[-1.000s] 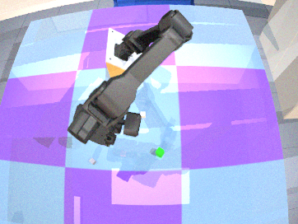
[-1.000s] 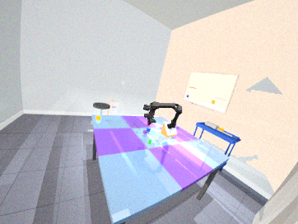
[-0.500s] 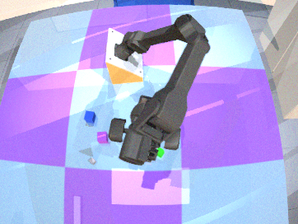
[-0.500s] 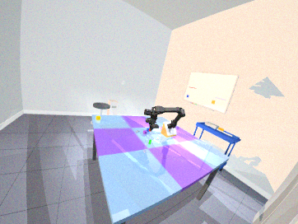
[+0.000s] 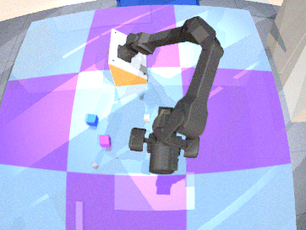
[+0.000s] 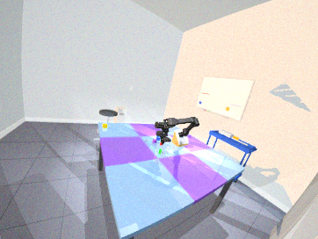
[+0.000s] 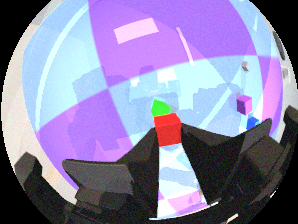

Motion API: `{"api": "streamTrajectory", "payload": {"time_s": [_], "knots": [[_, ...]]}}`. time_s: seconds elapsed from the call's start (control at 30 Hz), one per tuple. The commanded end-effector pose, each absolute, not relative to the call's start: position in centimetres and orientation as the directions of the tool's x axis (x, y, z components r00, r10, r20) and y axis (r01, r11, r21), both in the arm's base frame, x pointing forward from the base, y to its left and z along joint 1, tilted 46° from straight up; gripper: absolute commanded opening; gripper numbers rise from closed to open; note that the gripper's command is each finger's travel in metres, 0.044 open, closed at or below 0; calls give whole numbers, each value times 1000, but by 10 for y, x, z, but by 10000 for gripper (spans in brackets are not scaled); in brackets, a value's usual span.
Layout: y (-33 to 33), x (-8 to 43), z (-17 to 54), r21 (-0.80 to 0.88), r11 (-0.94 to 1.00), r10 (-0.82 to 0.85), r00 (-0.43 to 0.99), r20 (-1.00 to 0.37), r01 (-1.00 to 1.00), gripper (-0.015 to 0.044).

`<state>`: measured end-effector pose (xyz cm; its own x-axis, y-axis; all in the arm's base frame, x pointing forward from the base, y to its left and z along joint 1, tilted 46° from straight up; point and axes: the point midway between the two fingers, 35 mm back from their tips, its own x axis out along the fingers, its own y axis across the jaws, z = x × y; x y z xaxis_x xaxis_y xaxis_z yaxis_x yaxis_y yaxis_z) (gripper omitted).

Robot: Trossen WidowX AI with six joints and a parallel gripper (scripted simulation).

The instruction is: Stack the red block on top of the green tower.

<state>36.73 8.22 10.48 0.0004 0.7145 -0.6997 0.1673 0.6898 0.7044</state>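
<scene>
Fingers of the arm pinch the red block [image 7: 168,129], seen in the wrist view just below the middle of the frame, the two dark finger tips flanking it from lower left and lower right. Directly above the red block in that view, touching its upper edge in the picture, shows the green tower [image 7: 158,107]; only its top is visible, and whether the block touches it or hangs above it cannot be told. To the right of the frame sit a magenta block [image 7: 244,103] and, just below it, a blue block [image 7: 252,123].

From the top view, the arm [image 5: 199,84] bends from the upper middle of the frame down to the lower centre, where the wrist hides both the red block and the tower. Left of it on the checkered bench [image 5: 51,127] lie the blue block [image 5: 90,119] and the magenta block [image 5: 104,140], near each other but apart. An orange-and-white wedge [image 5: 127,72] stands in the upper centre beneath the arm's base.
</scene>
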Motion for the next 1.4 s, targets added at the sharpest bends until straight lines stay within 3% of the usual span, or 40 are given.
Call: {"api": "streamTrajectory", "payload": {"time_s": [0.0,1.37], "knots": [[92,365,96,707,686,718,-1,-696,171,0],[116,362,71,709,684,720,-1,-694,171,0]]}}
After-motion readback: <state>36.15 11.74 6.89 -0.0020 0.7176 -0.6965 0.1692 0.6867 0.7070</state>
